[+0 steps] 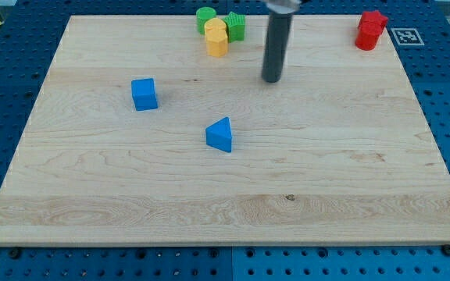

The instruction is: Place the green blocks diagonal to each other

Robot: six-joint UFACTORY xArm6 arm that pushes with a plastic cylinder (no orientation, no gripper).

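Camera view
Board: a pale wooden table top [233,195] lies on a blue perforated base [6,86], with a black-and-white marker tag [404,35] just off its corner at 1 o'clock.
My tip: the lower end of my dark rod, my tip [272,80], stands on the wood a little toward 12 o'clock from the board's middle, touching no block.
Pincer state: I carry no pincer, only this straight rod, so there is nothing to be apart, together or clamped.
Green blocks: the green round block [205,17] and the green ridged block [236,25] sit near the board's 12 o'clock edge, at about 10 to 11 o'clock from my tip and apart from it.
Green relation: the ridged one lies at 4 o'clock from the round one, close by, with the yellow pieces between and in front of them.
Yellow blocks: the yellow blocks [217,37], two pieces pressed together, sit just at 5 o'clock from the green round block and at 7 o'clock from the ridged one; whether they touch the greens I cannot tell for sure.
Red blocks: the red blocks [370,30] stand as a tight pair near the 1 o'clock corner, well apart from my tip.
Blue cube: the blue cube [144,94] rests at 9 o'clock from my tip, well apart.
Blue triangle: the blue triangular block [220,134] lies at 7 o'clock from my tip, near the board's middle.
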